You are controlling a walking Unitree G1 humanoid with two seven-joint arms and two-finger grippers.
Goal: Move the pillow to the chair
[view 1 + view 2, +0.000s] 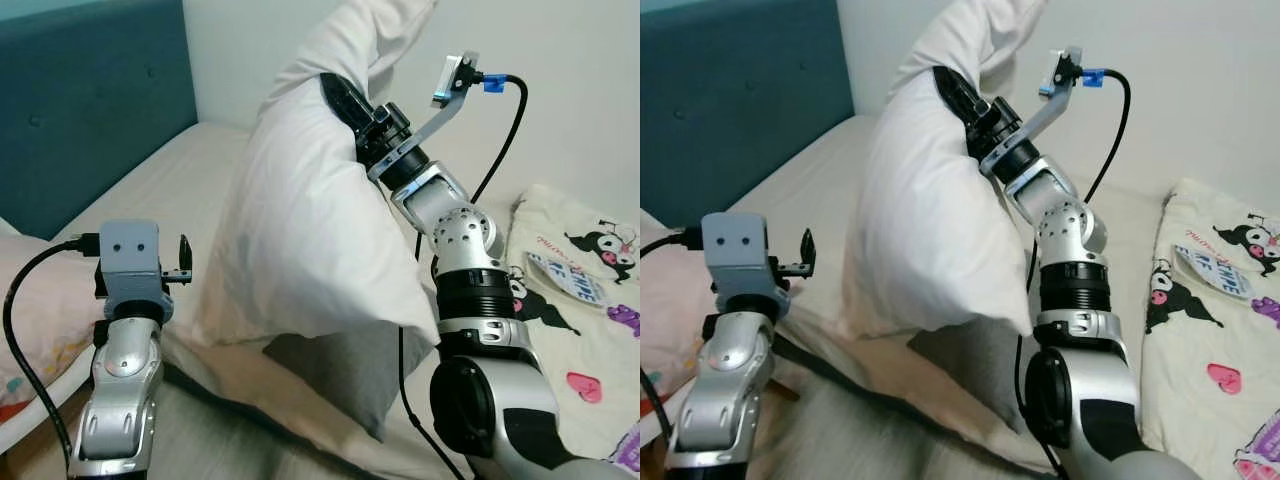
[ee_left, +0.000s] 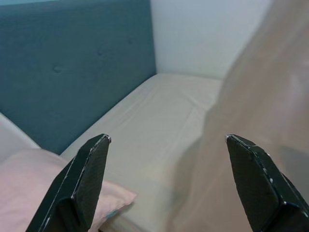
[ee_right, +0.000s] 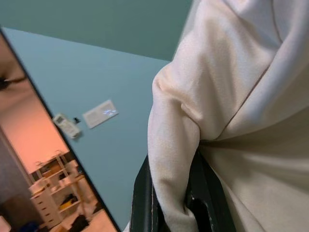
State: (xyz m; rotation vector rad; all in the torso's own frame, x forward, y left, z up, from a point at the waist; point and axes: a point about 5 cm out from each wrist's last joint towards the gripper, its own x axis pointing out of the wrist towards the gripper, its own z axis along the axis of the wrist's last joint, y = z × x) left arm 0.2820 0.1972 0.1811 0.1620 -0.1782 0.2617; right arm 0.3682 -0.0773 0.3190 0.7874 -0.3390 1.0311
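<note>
A big white pillow (image 1: 300,220) hangs in the air above the bed, lifted by its side edge. My right gripper (image 1: 343,98) is raised high and shut on that edge; in the right wrist view the cloth (image 3: 231,121) bunches between the black fingers (image 3: 142,193). My left gripper (image 2: 169,188) is held low at the near left, open, pointing over the mattress (image 2: 154,116) with nothing between its fingers. The pillow's blurred edge (image 2: 260,111) lies just beside it. A white-rimmed chair stands at the near left, under the pink pillow.
A teal padded headboard (image 1: 80,100) stands at the left. A pink pillow (image 1: 35,300) lies at the near left, a grey pillow (image 1: 340,370) under the lifted one. A white cartoon-print blanket (image 1: 580,300) covers the bed at the right. A pale wall is behind.
</note>
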